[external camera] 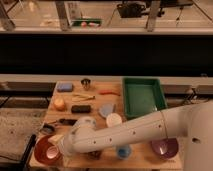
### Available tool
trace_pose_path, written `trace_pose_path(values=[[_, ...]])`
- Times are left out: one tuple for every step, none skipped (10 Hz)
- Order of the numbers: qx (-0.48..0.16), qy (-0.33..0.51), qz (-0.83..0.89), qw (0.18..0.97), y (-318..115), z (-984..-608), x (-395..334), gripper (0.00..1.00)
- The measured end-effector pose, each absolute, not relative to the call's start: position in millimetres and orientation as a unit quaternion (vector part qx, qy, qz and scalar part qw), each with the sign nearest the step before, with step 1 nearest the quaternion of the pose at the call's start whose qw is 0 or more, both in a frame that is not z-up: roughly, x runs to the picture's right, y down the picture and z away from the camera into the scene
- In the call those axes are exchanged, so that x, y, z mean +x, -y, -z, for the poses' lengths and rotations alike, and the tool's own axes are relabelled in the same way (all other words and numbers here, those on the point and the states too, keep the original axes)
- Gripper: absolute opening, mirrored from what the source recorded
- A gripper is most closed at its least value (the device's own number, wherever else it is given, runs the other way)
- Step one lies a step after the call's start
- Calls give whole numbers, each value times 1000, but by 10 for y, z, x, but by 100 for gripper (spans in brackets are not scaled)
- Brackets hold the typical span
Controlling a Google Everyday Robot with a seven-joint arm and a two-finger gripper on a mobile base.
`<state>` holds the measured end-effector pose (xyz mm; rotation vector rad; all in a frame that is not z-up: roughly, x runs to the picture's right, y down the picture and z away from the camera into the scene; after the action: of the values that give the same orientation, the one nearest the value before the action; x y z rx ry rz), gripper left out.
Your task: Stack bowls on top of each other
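Observation:
The orange-red bowl [45, 150] with a paler inside sits at the table's front left corner. The purple bowl [165, 147] sits at the front right, partly behind my white arm. My gripper [58, 143] is at the end of the arm, which reaches from the right across the front of the table. It is at the orange-red bowl's right rim and mostly hidden by the wrist.
A green tray [142, 95] stands at the back right. A white cup [114, 120] and a blue cup [123, 151] stand mid-front. A blue sponge [64, 87], a metal cup [86, 83], an orange fruit [59, 103] and a black block [81, 108] lie on the left half.

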<state>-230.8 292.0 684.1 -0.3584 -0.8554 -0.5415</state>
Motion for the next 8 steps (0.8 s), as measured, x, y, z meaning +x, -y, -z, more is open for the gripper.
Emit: trace_pose_path(values=[[-175, 411, 258, 857, -2945, -6840, -2329, 80], [-181, 415, 258, 853, -2978, -6845, -2354, 80], [-188, 418, 258, 851, -3013, -6861, -2366, 80], [-194, 421, 257, 848, -3043, -6878, -2375, 80], [-200, 424, 255, 846, -3071, -6895, -2383, 78], [-203, 425, 255, 844, -3076, -6901, -2387, 73], [-205, 426, 254, 843, -3086, -6904, -2388, 65], [-209, 427, 254, 842, -3094, -6913, -2388, 51]])
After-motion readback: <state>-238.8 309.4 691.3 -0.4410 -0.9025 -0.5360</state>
